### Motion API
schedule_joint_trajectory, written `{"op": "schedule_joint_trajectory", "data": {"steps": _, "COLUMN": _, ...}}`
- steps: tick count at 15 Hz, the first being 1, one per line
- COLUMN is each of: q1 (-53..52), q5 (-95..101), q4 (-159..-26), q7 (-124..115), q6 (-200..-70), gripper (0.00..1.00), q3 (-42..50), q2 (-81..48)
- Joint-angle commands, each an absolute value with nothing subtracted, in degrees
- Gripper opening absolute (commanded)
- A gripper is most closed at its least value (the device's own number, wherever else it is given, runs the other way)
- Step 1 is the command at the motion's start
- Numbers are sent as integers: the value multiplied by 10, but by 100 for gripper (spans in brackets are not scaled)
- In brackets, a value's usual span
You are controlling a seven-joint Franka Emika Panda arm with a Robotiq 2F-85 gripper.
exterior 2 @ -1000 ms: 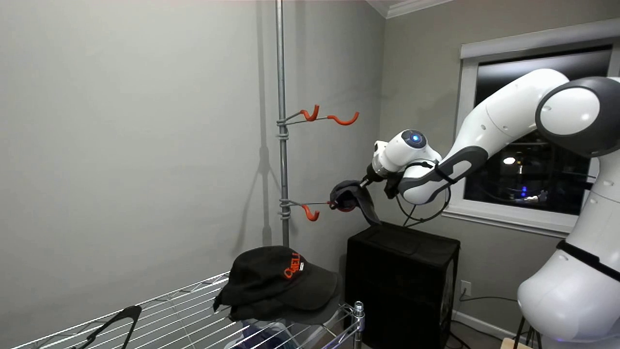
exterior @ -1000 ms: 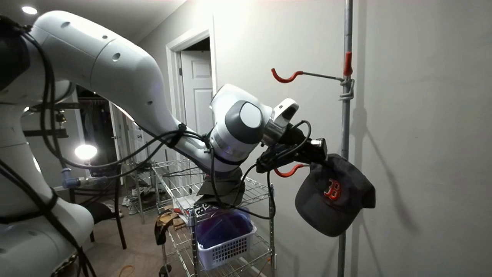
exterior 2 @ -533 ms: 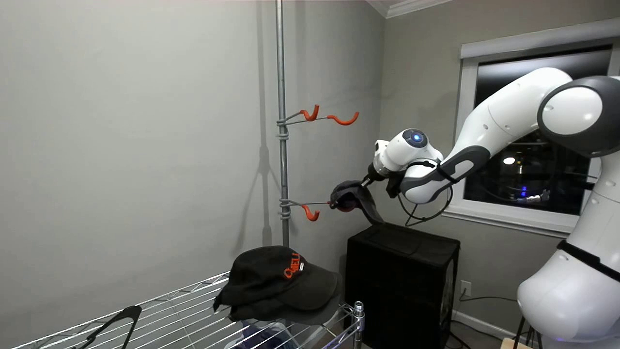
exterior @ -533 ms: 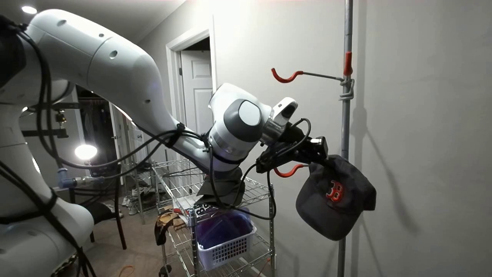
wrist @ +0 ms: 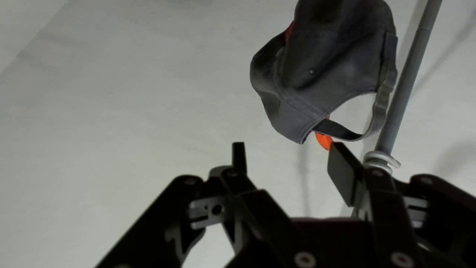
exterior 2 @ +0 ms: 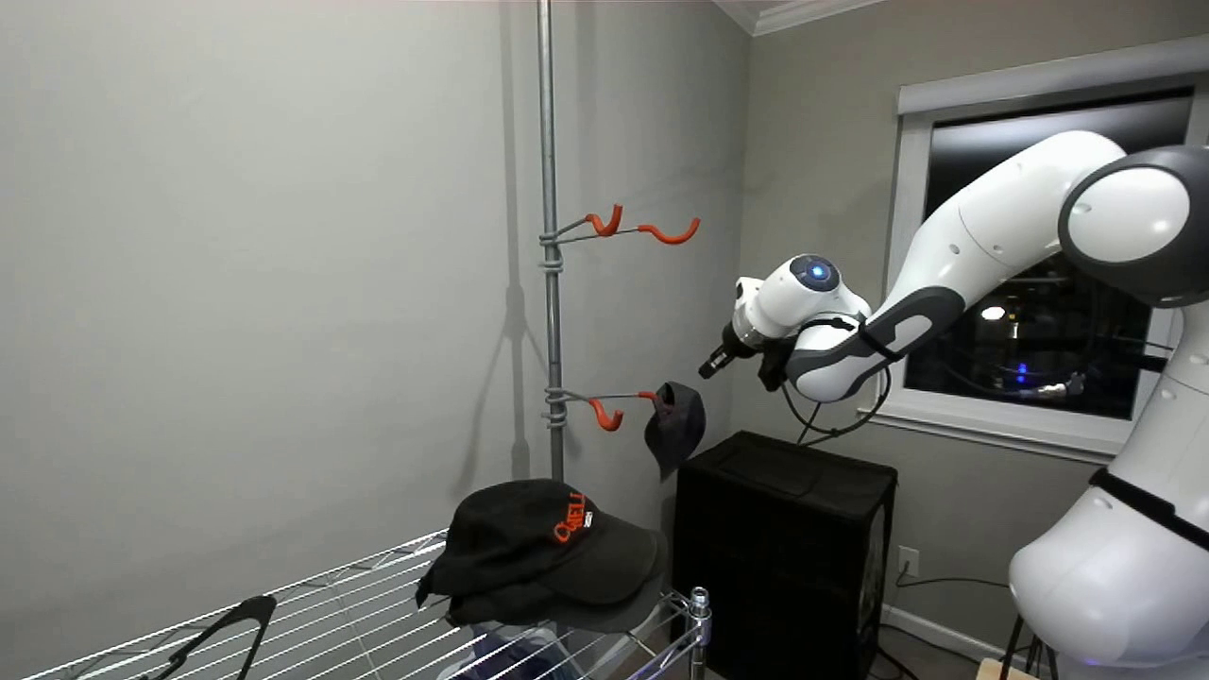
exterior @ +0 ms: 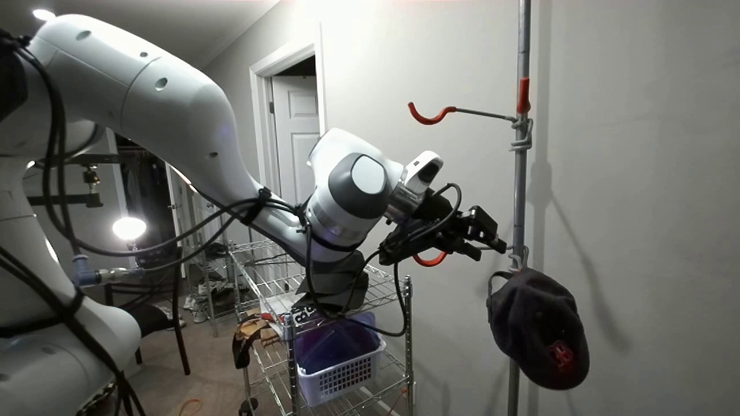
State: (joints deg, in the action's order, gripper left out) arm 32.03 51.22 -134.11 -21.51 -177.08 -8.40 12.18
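My gripper (wrist: 287, 156) is open, with nothing between its fingers. A dark cap with a red "B" logo (exterior: 537, 329) is apart from it, below the fingertips in both exterior views. The same cap (exterior 2: 676, 430) hangs crown down at a lower red hook (exterior 2: 649, 396) on the grey pole (exterior 2: 552, 321). Past the fingers in the wrist view, the cap (wrist: 334, 63) shows its back opening and strap, with an orange hook tip (wrist: 322, 141) showing at the strap. How firmly the strap sits on the hook I cannot tell.
Two upper red hooks (exterior 2: 671, 235) stick out from the pole above the gripper. A wire rack (exterior 2: 349, 604) carries a black cap (exterior 2: 538, 548); a white basket (exterior: 341, 378) stands on a lower shelf. Beneath the arm is a tall black box (exterior 2: 784, 529).
Half a second ago the jaws were shut on the cap. They have since opened, the cap has dropped and turned, its logo now lower, and the arm has drawn back slightly from the pole.
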Motion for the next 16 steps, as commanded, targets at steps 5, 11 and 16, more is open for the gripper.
{"op": "schedule_joint_trajectory", "data": {"steps": 5, "q1": 204, "q5": 410, "q4": -1449, "q7": -130, "q6": -1794, "gripper": 100, "q3": -27, "q2": 174}}
{"op": "schedule_joint_trajectory", "data": {"steps": 11, "q1": -55, "q5": 261, "q4": -1540, "q7": -21, "q6": -1750, "gripper": 100, "q3": 86, "q2": 269}}
{"op": "schedule_joint_trajectory", "data": {"steps": 16, "q1": -221, "q5": 132, "q4": -1548, "q7": 113, "q6": -1624, "gripper": 100, "q3": 141, "q2": 381}}
